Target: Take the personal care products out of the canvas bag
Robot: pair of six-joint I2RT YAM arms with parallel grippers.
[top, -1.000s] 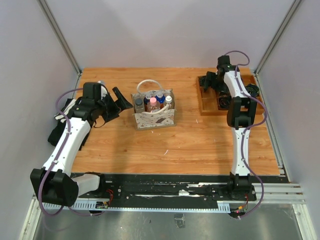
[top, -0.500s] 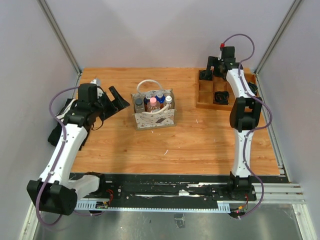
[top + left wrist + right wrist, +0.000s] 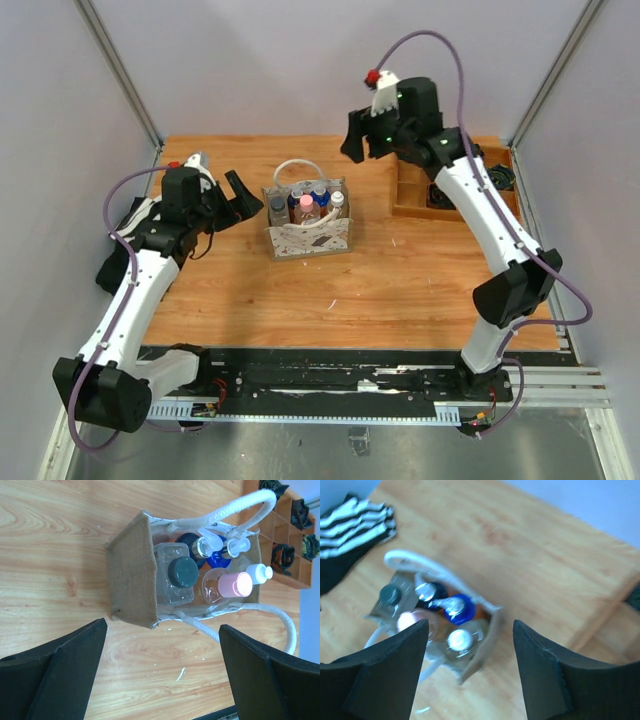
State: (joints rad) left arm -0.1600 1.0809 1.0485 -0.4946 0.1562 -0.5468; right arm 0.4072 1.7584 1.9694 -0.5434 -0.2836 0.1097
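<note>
The canvas bag (image 3: 308, 232) stands upright mid-table with white loop handles. Several small bottles (image 3: 308, 204) stand inside it, with pink, blue, white and dark caps. In the left wrist view the bag (image 3: 131, 575) shows a dark-capped bottle (image 3: 182, 572) and a pink-capped one (image 3: 235, 584). In the right wrist view the bag (image 3: 482, 650) is blurred below the fingers, with a blue cap (image 3: 458, 607). My left gripper (image 3: 237, 199) is open and empty just left of the bag. My right gripper (image 3: 357, 136) is open and empty, raised above the table behind and right of the bag.
A brown wooden compartment tray (image 3: 412, 201) with dark coiled items sits at the back right. A black-and-white striped cloth (image 3: 112, 268) lies at the left edge under the left arm; it also shows in the right wrist view (image 3: 350, 517).
My right arm has lifted off the wooden tray and swung left toward the bag. My left gripper has shifted slightly, staying open beside the bag.
</note>
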